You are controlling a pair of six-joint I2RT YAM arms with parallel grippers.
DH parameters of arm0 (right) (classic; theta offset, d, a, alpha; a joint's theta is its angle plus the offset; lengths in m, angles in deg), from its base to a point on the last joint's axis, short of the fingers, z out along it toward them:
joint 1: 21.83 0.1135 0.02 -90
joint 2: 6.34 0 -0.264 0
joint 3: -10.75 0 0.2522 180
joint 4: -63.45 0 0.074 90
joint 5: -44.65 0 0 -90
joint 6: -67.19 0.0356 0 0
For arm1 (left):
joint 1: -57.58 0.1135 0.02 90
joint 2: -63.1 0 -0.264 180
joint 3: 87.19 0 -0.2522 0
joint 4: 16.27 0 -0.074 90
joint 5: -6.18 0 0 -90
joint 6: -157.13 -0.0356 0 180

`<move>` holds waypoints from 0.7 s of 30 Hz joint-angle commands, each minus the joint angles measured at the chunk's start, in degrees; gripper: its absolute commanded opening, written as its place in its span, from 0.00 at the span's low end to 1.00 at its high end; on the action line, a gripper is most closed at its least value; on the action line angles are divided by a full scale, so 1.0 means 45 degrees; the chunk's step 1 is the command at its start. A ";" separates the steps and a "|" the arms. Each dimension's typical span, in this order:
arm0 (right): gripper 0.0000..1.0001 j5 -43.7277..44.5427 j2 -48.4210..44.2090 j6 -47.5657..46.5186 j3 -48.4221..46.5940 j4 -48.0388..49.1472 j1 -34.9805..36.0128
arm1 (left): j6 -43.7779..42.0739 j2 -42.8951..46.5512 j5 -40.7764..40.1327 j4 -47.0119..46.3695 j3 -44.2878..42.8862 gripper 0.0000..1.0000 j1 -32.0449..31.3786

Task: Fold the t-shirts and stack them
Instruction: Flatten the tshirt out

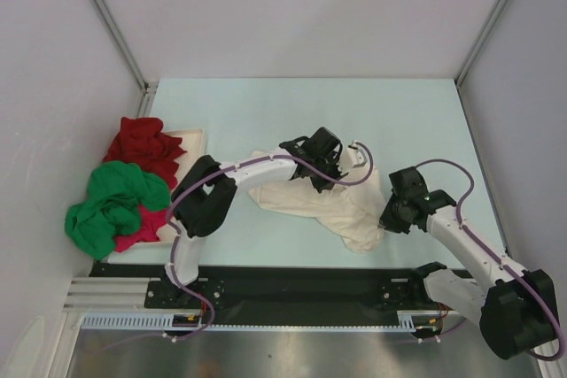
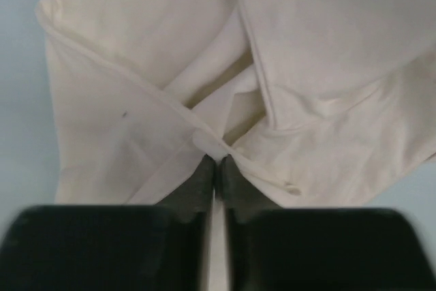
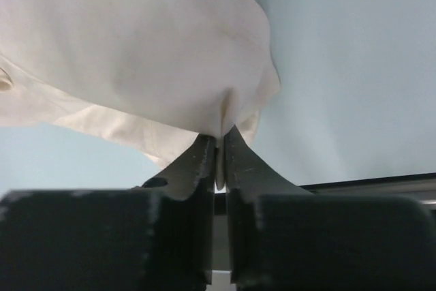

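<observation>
Top external view shows the counter [image 1: 266, 104] carrying the cream-white t-shirt [image 1: 350, 214] crumpled toward the middle of its near edge, with the coloured t-shirts [image 1: 115, 201] heaped at the left edge. Left jaws grip a hem seam and right jaws a bunched corner, both closed on cloth; such thin bites may slip under tension, or crossed layers spread twisted
</observation>
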 commanded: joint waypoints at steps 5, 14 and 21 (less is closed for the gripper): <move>0.00 0.0825 -0.0423 -0.0507 -0.1046 0.0703 -0.0999 | -0.0308 0.1420 -0.1584 -0.0306 0.0425 0.00 0.0080; 0.00 0.1334 0.3401 -0.4623 -0.9888 0.1232 -0.2172 | 0.0063 0.4546 -0.2665 0.1470 -0.3354 0.00 0.4568; 0.00 0.1551 0.5164 -0.6658 -1.6379 0.0312 -0.2426 | 0.0317 0.6242 -0.2178 0.2916 -0.6214 0.00 0.8591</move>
